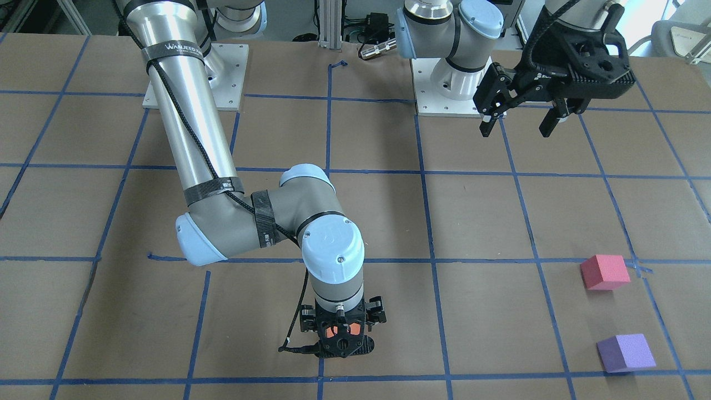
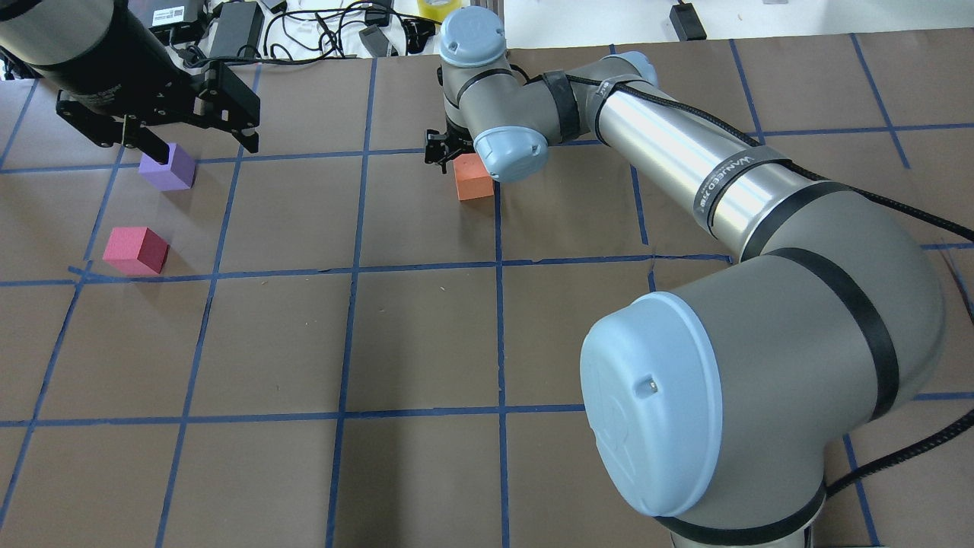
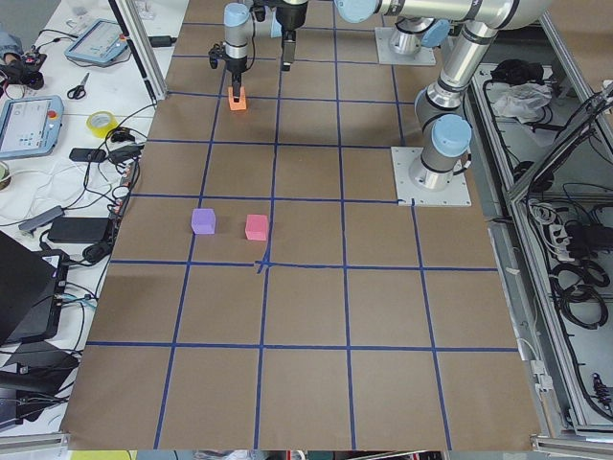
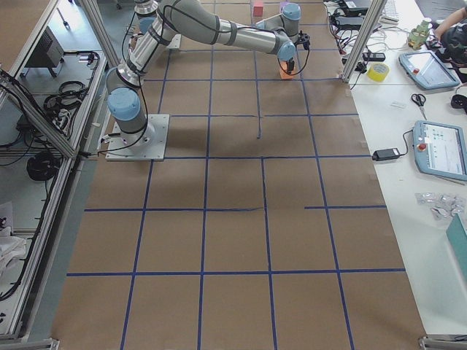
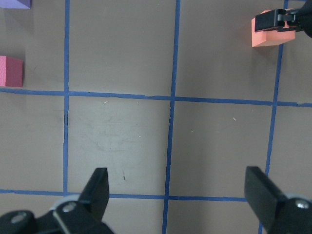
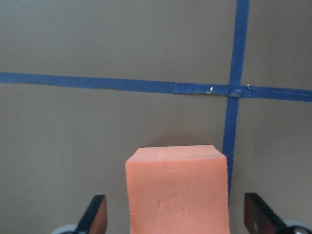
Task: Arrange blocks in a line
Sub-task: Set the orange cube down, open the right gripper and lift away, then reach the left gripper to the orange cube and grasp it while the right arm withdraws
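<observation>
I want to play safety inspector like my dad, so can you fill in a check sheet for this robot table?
Surface: brown paper table with a blue tape grid.
Job's things: orange block sits far from the pinkish-red block and purple block, which are neighbours; no line yet.
Clutter: nothing seen.
Grippers: right gripper low, fingers open either side of the orange block; left gripper open, empty, raised.
Cables: black cable strapped along the right arm; loose cables beyond the far edge.
Surroundings: side bench with teach pendant, tape roll, scissors.
</observation>
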`<move>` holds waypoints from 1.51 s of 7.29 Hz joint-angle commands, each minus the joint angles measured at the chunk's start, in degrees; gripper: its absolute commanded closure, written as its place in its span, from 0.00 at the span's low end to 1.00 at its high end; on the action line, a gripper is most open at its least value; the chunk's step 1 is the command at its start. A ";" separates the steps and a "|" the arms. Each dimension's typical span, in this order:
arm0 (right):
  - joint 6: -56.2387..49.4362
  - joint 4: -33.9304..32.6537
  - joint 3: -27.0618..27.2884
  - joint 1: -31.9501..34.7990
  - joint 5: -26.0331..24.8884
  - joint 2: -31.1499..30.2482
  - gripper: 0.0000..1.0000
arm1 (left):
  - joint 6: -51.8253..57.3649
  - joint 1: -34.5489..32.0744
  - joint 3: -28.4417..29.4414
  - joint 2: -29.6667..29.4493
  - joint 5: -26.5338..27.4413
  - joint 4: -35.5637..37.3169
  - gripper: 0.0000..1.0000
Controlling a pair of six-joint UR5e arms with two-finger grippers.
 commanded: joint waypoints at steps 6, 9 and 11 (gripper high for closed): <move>-13.02 31.76 2.11 -16.30 -1.12 -28.61 0.00 | -8.40 -2.38 0.87 -3.61 -7.43 5.58 0.00; -12.51 33.28 10.88 -17.45 -1.21 -33.04 0.00 | -12.90 -10.63 0.69 -15.28 -5.47 16.11 0.00; -12.42 32.99 12.48 -17.54 -2.43 -35.93 0.00 | -18.45 -13.99 1.13 -24.77 -4.75 26.49 0.00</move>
